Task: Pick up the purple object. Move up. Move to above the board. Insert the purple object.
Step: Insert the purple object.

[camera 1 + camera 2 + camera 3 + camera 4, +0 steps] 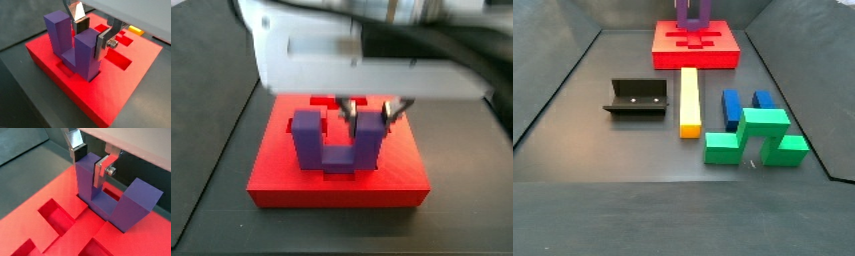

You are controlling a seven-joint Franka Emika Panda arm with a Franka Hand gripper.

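Observation:
The purple object (60, 40) is a U-shaped block standing upright with its base down in a recess of the red board (113, 95). My gripper (91, 44) is above the board, its silver fingers on either side of one prong, shut on it near the top. The other prong stands free. Another wrist view shows the same grip (89, 172) on the purple object (137, 203) over the board (27, 223). In a side view the block (338, 150) sits on the board (338, 190) under the gripper (372, 112). It also shows at the far end (694, 12) on the board (696, 55).
A yellow bar (688, 100) lies in front of the board. The dark fixture (636, 98) stands to its left. Two blue blocks (734, 105) and a green block (754, 135) sit to its right. Grey walls ring the floor.

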